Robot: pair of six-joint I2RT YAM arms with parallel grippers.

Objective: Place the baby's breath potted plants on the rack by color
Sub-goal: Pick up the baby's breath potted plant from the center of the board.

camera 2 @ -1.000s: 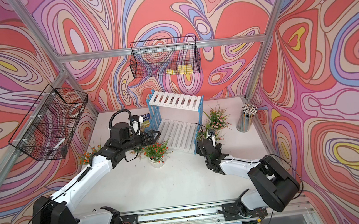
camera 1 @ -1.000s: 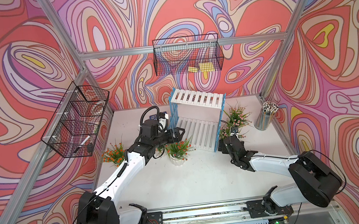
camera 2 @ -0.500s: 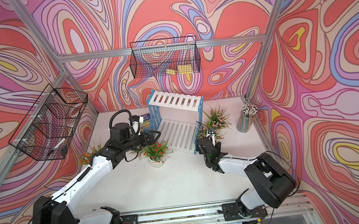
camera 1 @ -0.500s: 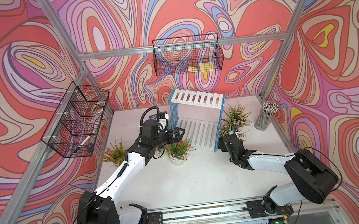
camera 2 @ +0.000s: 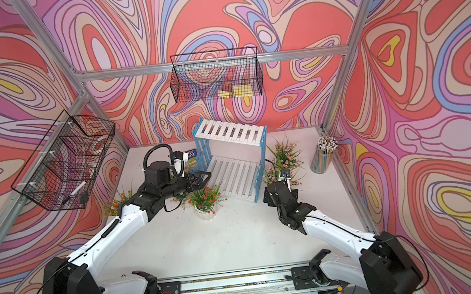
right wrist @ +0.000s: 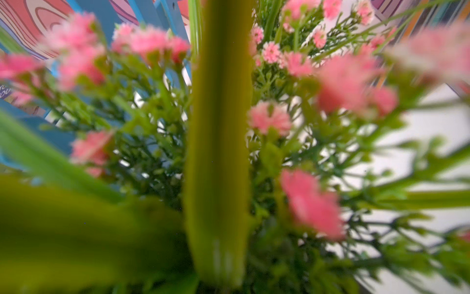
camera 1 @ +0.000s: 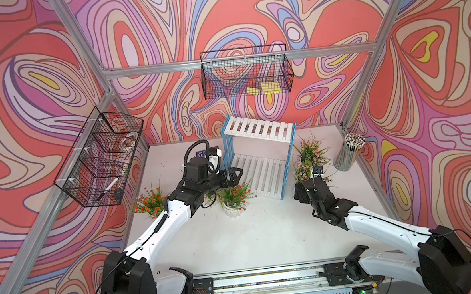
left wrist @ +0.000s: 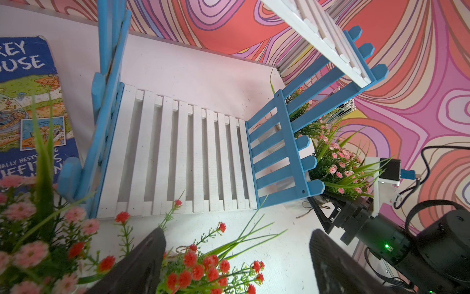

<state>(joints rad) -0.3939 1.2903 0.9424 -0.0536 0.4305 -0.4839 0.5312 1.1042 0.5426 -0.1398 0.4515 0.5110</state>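
Observation:
The rack (camera 1: 258,151) stands at the back middle with both white shelves bare. Before its left end an orange-red baby's breath plant (camera 1: 233,197) sits in a white pot. My left gripper (camera 1: 235,173) hovers over it, open, and its fingers (left wrist: 142,262) straddle the red flowers (left wrist: 203,269). A second orange-red plant (camera 1: 149,201) is at the far left. A pink plant (left wrist: 25,229) is close beside the left gripper. Two pink plants (camera 1: 313,148) (camera 1: 305,170) stand right of the rack. My right gripper (camera 1: 302,187) is at the nearer one's base, its jaws buried in foliage (right wrist: 216,152).
A cup of pencils (camera 1: 349,152) stands at the back right. A blue book (left wrist: 28,101) lies left of the rack. Black wire baskets hang on the back wall (camera 1: 246,75) and the left wall (camera 1: 101,158).
The right arm's elbow has swung out toward the front right while its gripper stays at the pink plant. The left arm has not moved.

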